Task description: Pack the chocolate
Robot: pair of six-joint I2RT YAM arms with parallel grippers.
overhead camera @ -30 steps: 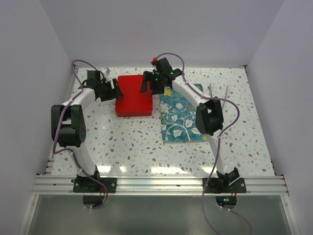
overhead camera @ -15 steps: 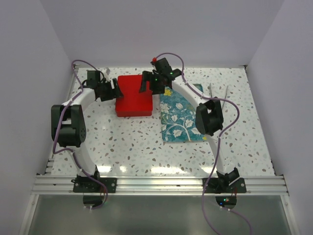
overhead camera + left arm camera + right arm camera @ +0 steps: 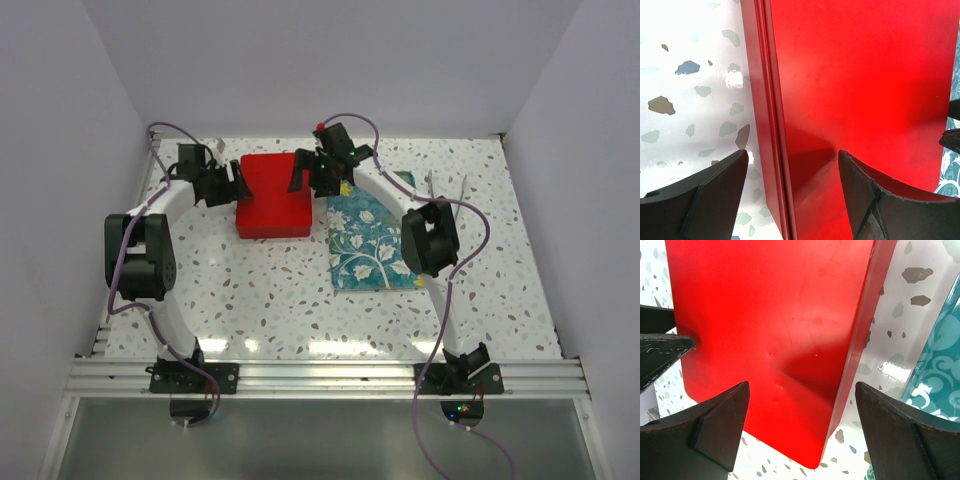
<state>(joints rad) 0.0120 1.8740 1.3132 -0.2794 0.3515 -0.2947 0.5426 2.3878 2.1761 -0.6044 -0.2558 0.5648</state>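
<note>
1. On the table [image 3: 270,290], at left, one left claw [image 3: 792,155] is seen with jaws wide apart, astride the left edge of the red box [image 3: 272,195], nothing gripped.
2. One red box, closed, is set between two claws.
3. One right claw [image 3: 802,385] is spread wide over the box's right edge, nothing held.
4. One teal tray [image 3: 368,240] is laid just beside the box.
5. No place can be told for the chocolate: it is hidden in every view.

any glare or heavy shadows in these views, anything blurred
Top external: bright glare streaks on the table near the arm bases, light otherwise even. Left wrist: the table is blown out white at upper left, and a dark shadow lies on the red box. Right wrist: a shadow patch on the red box, glare beside the teal tray; nothing badly blurred.
</note>
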